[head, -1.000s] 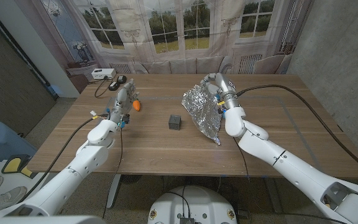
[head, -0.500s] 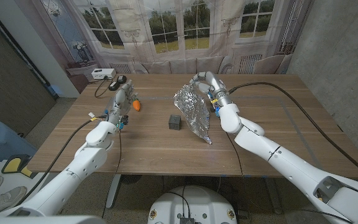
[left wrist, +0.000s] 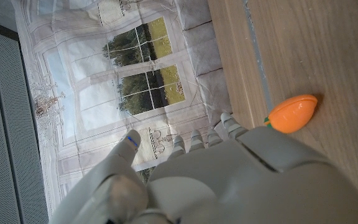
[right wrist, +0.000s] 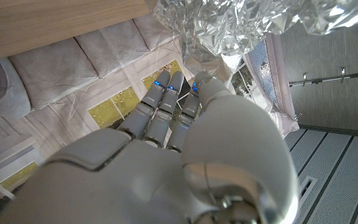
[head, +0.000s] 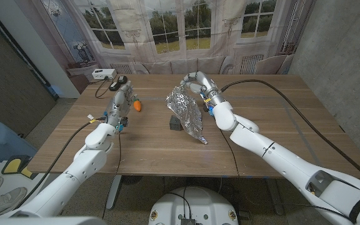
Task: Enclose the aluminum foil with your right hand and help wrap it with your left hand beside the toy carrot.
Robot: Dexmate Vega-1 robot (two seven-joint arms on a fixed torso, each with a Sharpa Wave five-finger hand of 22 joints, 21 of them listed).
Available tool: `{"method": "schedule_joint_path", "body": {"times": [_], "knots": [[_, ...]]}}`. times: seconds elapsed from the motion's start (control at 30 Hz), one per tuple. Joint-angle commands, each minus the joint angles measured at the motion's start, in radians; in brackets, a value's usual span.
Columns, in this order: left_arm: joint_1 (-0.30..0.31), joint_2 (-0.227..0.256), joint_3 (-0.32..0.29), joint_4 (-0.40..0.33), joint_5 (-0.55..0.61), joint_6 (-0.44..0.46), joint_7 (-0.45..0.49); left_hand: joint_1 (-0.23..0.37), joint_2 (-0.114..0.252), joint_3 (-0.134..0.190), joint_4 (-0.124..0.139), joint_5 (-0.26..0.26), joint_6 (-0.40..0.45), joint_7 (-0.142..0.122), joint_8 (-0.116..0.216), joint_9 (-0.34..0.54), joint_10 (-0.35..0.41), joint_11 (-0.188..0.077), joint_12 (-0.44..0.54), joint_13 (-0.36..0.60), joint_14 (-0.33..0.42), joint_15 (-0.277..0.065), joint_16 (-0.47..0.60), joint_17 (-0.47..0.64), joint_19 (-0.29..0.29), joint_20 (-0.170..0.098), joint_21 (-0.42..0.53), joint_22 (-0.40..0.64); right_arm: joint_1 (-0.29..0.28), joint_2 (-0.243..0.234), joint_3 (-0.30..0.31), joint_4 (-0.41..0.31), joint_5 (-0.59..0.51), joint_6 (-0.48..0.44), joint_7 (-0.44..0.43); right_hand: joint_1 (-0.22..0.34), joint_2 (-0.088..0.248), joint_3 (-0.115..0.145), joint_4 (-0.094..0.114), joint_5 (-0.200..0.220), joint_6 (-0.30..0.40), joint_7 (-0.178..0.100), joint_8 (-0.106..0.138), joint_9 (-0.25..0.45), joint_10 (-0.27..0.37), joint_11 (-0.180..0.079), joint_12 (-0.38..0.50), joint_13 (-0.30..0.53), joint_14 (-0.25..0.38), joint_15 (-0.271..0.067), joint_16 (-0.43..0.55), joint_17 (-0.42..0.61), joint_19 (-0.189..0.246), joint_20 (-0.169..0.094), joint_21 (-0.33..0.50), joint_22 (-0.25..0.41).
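The right hand (head: pixel 195 83) grips the upper edge of a crumpled sheet of aluminum foil (head: pixel 186 111) and holds it up over the middle of the wooden table (head: pixel 261 134), so that the sheet hangs down from the fingers in a long, wrinkled drape whose lower corner reaches toward the table's near side. In the right wrist view the right hand's fingers (right wrist: pixel 160 106) reach up to the bunched foil (right wrist: pixel 241 25), and the shiny creased metal is gathered at their tips. A small dark cube (head: pixel 175 123) sits on the table, touching or just behind the left edge of the hanging foil as the head camera sees it; whether the foil actually rests against it cannot be told. The left hand (head: pixel 121 100) stands well apart from the foil, on the left part of the table, with its fingers extended and holding nothing; the toy carrot (head: pixel 138 106), orange with a bit of green at one end, lies just beside it on the wood. In the left wrist view the left hand's (left wrist: pixel 229 174) fingers stretch out loosely together, and the toy carrot (left wrist: pixel 292 113) lies near their tips without touching them. A white box (head: pixel 103 74) and a dark device with a cable (head: pixel 120 80) lie at the table's far left corner.
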Motion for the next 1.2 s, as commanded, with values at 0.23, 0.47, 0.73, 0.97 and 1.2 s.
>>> {"method": "schedule_joint_path", "body": {"times": [0.23,0.47,0.73,0.97,1.2], "knots": [[0.021,0.006,-0.014,-0.008,-0.009,-0.015,0.001,-0.004,0.000,-0.005,-0.001,0.005,0.007,0.000,-0.001,0.002,0.005,0.005,0.000,-0.001,-0.020,0.005,0.003,0.003,0.008,0.007,-0.001,0.004,0.074,0.123,-0.072,0.174,-0.031,0.023,-0.036,0.004,0.003,-0.013,0.001,0.006,0.004,0.005,0.008,-0.007,0.012,-0.001,0.003,0.001,0.011,-0.167,-0.001,0.012,-0.003,-0.001,0.008,0.003],[0.025,0.011,-0.018,-0.011,-0.011,-0.015,-0.003,-0.004,0.000,-0.005,-0.002,0.005,0.005,-0.002,-0.001,0.002,0.005,0.006,0.000,-0.001,-0.021,0.005,0.003,0.003,0.009,0.007,-0.003,0.004,0.113,0.167,-0.109,0.257,-0.050,0.024,-0.057,0.006,0.001,-0.021,0.000,0.006,0.004,0.004,0.007,-0.012,0.011,-0.008,0.000,-0.002,0.011,-0.166,-0.002,0.018,-0.004,-0.003,0.010,0.003],[0.032,0.014,-0.026,-0.012,-0.015,-0.019,-0.003,-0.005,0.001,-0.006,-0.002,0.005,0.007,-0.001,-0.001,0.002,0.006,0.004,0.000,-0.001,-0.019,0.004,0.004,0.003,0.009,0.008,-0.004,0.004,0.153,0.198,-0.187,0.324,-0.159,-0.015,-0.119,0.011,0.005,-0.021,0.000,0.010,0.017,0.008,0.011,-0.021,0.020,-0.001,-0.001,-0.008,0.015,-0.163,-0.014,0.015,0.008,0.007,0.018,0.002],[0.029,0.013,-0.029,-0.003,-0.019,-0.020,-0.006,-0.005,0.001,-0.006,-0.003,0.005,0.007,-0.001,-0.001,0.002,0.007,0.004,0.000,-0.001,-0.019,0.004,0.004,0.003,0.010,0.008,-0.005,0.004,0.163,0.197,-0.254,0.325,-0.245,-0.048,-0.133,0.012,0.002,-0.018,-0.002,0.013,0.022,0.005,0.010,-0.029,0.024,0.002,-0.003,-0.015,0.025,-0.162,-0.024,0.008,0.014,0.013,0.022,0.001],[0.014,0.010,-0.024,0.014,-0.022,-0.020,-0.024,-0.006,0.002,-0.007,-0.003,0.006,0.008,0.000,-0.001,0.002,0.007,0.005,0.000,-0.001,-0.019,0.005,0.003,0.003,0.010,0.008,-0.007,0.004,0.171,0.208,-0.297,0.343,-0.309,-0.065,-0.167,0.014,-0.002,-0.018,-0.004,0.014,0.023,0.002,0.009,-0.037,0.027,0.001,-0.006,-0.020,0.034,-0.164,-0.029,0.006,0.015,0.013,0.023,0.000]]}}
